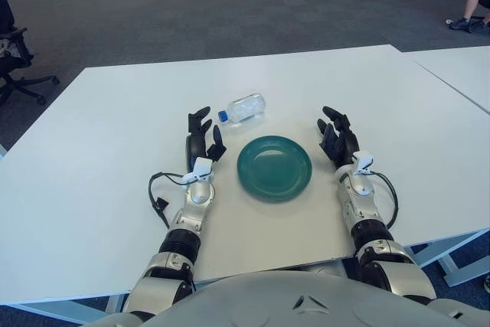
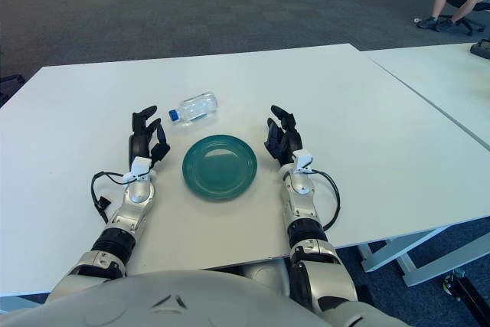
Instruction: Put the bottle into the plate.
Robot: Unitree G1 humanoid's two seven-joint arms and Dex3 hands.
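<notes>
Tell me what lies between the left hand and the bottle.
Nothing: only bare white table separates the left hand from the bottle, lying on its side; both eye views show it.

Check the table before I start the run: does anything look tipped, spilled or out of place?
Only the bottle: it lies on its side beyond the green plate, blue cap toward the left hand. No spill shows. The right hand shows right of the plate.

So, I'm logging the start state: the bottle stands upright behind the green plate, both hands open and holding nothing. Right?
Not quite. The bottle lies on its side, blue cap toward the left hand, as the left eye view shows. It is behind the green plate; the right hand is open too.
</notes>
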